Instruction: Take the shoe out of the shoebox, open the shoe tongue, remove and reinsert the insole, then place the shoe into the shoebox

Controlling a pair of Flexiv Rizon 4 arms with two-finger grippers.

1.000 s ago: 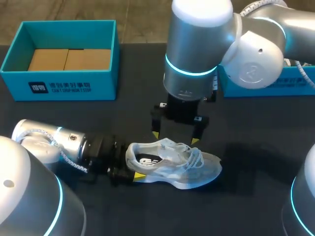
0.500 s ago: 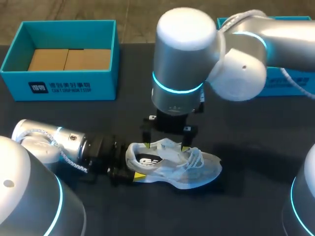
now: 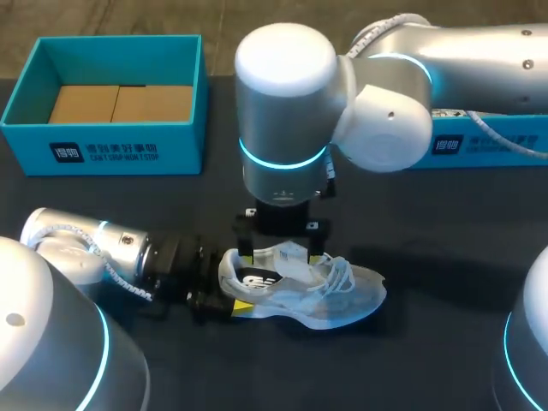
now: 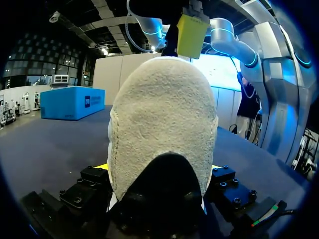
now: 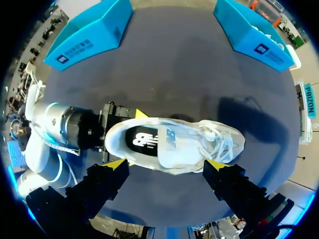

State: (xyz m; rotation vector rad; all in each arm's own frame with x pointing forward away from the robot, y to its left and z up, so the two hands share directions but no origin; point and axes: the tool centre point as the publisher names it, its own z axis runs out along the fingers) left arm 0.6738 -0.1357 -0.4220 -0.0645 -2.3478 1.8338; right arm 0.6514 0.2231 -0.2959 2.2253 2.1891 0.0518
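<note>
- Shoe sits on the bench, heel clamped in the left jaws.
- Right jaws hang open just above it.
- Risk: dropping off-centre, a finger could snag the laces or twist the heel loose.

The counter is dark and matte, plain and even in tone from edge to edge. Soft light from above leaves faint, blurred shadows across its middle and right side.
</note>
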